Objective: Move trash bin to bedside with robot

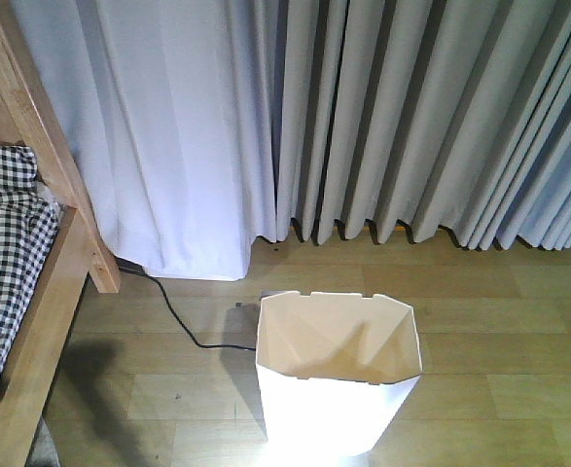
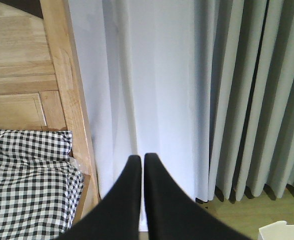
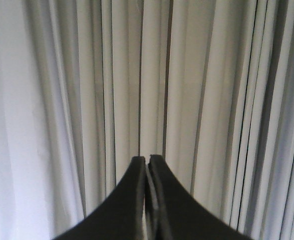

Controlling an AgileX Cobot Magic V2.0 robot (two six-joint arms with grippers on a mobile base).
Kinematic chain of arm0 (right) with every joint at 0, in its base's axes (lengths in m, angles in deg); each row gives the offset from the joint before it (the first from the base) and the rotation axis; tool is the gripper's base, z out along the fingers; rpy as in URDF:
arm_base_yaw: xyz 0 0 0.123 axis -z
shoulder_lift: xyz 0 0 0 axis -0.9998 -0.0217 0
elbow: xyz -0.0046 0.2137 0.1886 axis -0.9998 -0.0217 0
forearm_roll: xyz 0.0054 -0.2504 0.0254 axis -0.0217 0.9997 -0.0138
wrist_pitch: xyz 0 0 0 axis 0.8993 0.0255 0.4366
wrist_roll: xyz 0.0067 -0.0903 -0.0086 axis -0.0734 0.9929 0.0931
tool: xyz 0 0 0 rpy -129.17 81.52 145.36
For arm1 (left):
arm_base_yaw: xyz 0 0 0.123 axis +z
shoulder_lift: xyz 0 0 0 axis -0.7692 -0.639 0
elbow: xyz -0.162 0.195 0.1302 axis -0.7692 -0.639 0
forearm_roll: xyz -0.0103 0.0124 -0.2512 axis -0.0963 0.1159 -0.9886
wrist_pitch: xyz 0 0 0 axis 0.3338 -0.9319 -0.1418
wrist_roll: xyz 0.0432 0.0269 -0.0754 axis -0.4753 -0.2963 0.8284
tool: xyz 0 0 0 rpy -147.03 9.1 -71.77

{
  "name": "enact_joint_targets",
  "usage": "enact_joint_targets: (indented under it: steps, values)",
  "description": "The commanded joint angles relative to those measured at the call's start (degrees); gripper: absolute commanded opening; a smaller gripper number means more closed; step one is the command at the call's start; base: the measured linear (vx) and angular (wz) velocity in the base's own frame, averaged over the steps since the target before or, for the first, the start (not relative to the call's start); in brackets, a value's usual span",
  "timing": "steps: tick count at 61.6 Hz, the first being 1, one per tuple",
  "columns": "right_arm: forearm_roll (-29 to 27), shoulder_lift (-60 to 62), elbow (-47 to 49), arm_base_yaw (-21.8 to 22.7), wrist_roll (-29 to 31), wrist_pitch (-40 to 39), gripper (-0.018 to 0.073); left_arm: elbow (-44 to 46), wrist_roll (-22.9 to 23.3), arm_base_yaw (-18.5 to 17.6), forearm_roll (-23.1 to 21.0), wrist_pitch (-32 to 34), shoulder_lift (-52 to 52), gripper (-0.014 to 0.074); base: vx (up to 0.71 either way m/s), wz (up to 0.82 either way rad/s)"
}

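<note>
Front view alone gives you the whole trash bin (image 1: pixel 339 375), upright right of the bed frame (image 1: pixel 47 233). Left pincer (image 2: pixel 142 159) and right pincer (image 3: pixel 148 159): tips together, holding nothing.

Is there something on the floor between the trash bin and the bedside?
Only a thin black cable lies on the floor between the trash bin and the bedside. Otherwise the wooden floor there looks bare.
</note>
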Motion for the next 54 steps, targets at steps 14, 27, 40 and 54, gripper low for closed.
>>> enact_joint_targets:
  steps: [14, 27, 40, 54]
  values:
    - [0.1, 0.6, -0.4, 0.0, -1.2, -4.5, -0.0009, -1.1, 0.0, -0.1, -0.2, 3.9, 0.8, -0.0006, 0.0, 0.0]
    - [0.1, 0.6, -0.4, 0.0, -1.2, -4.5, -0.0009, -1.1, 0.0, -0.1, -0.2, 3.9, 0.8, -0.0006, 0.0, 0.0]
    - [0.1, 0.6, -0.4, 0.0, -1.2, -4.5, -0.0009, -1.1, 0.0, -0.1, -0.2, 3.9, 0.8, -0.0006, 0.0, 0.0]
    - [0.1, 0.6, -0.4, 0.0, -1.2, -4.5, -0.0009, -1.1, 0.0, -0.1, -0.2, 3.9, 0.8, -0.0006, 0.0, 0.0]
